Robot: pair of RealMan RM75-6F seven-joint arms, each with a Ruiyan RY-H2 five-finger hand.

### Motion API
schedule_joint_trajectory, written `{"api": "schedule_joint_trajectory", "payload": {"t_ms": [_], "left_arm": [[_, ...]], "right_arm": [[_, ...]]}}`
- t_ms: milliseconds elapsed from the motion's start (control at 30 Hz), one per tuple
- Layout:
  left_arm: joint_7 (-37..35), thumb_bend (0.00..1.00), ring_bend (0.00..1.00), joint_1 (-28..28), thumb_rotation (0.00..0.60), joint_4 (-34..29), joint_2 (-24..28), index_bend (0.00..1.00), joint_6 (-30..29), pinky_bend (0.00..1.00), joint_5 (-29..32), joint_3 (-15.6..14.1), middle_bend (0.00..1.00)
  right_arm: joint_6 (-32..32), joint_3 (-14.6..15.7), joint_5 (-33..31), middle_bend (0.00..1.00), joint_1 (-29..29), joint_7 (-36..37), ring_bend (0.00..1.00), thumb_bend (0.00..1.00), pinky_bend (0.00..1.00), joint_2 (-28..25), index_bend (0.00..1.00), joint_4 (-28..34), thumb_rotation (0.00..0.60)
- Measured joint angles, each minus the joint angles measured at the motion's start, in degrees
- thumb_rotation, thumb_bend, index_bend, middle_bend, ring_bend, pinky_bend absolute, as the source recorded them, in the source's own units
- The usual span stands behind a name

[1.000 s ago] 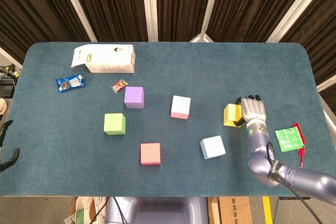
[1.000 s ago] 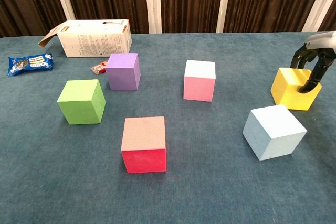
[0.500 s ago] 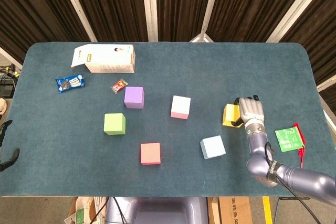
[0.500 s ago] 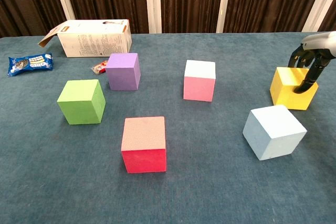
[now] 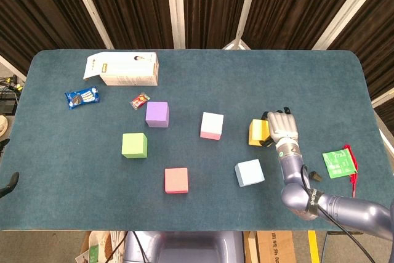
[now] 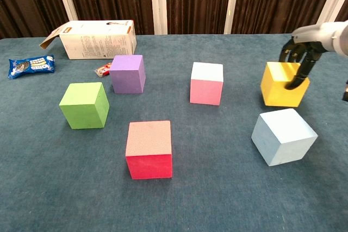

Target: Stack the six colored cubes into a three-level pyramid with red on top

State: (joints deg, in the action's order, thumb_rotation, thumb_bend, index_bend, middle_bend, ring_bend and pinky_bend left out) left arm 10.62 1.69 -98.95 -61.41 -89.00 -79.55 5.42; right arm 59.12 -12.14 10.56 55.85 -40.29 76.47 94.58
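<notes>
My right hand (image 5: 281, 129) grips the yellow cube (image 5: 257, 132) from its right side, fingers curled over the top; in the chest view the hand (image 6: 298, 61) sits on the cube's (image 6: 280, 85) far right edge. I cannot tell whether the cube touches the table. The light blue cube (image 5: 249, 172) lies just in front of it. The pink cube (image 5: 212, 125) stands to its left at mid-table. The purple cube (image 5: 157, 114), green cube (image 5: 134, 145) and red cube (image 5: 176, 180) sit apart further left. My left hand's fingers show at the left edge of the head view.
A white carton (image 5: 123, 69) lies at the back left, with a blue cookie packet (image 5: 82, 97) and a small red wrapper (image 5: 140, 100) near it. A green packet (image 5: 340, 163) and a small black piece (image 5: 315, 177) lie at the right.
My right hand has carried the yellow cube to the left, toward the pink cube. The other cubes have not moved.
</notes>
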Motion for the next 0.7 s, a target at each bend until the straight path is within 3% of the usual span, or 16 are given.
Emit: {"api": "schedule_joint_trajectory", "payload": {"t_ms": [700], "left_arm": [[-1.87,0.42,0.00,0.27,0.600,0.44,0.75,0.14,0.82,0.00,1.02,0.43,0.00]], "right_arm": [[1.69,-2.99,-6.40,0.39,7.63,-6.01,0.21,0.27,0.00,6.88,0.44,-3.40,0.600]]}}
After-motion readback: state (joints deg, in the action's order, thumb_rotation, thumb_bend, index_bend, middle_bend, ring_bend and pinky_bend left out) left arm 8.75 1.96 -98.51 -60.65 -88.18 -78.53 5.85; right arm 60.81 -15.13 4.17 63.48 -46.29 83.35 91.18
